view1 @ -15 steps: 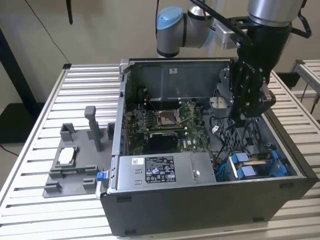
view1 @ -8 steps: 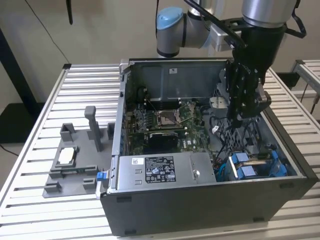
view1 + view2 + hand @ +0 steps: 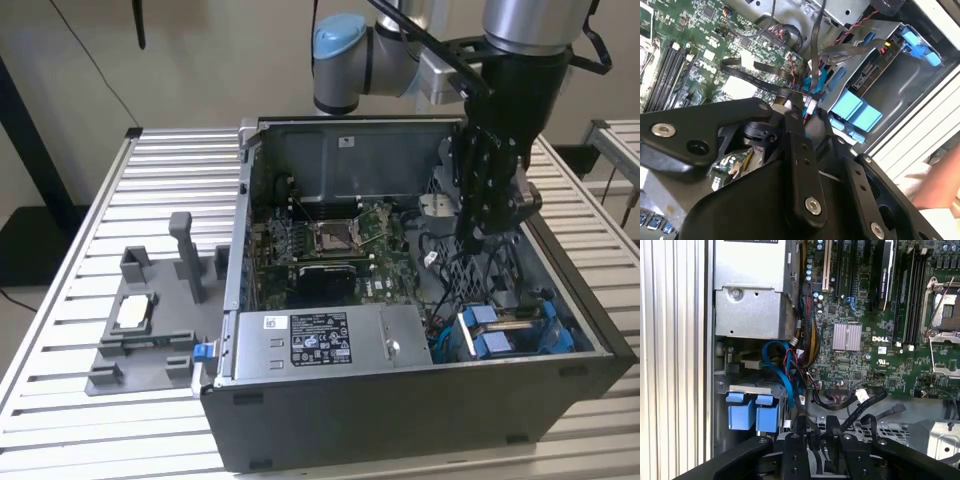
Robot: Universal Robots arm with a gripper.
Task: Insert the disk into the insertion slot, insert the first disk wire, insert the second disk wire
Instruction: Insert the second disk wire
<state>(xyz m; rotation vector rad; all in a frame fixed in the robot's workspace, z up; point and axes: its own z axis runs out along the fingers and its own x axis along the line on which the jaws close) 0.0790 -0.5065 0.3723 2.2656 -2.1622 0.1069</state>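
Slatted metal bench (image 3: 80, 300) carries an open computer case (image 3: 400, 410). My pincer (image 3: 478, 240) hangs inside it among black cables (image 3: 815, 50); it is open fairly narrow. Near it, in the case's corner on the exterior view's right, the disk (image 3: 497, 332) sits in the drive cage, blue carrier showing. Beyond lie the motherboard (image 3: 335, 250) and power supply (image 3: 320, 340).

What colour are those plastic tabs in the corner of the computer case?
The plastic tabs are bright blue, clearest in the first wrist view.
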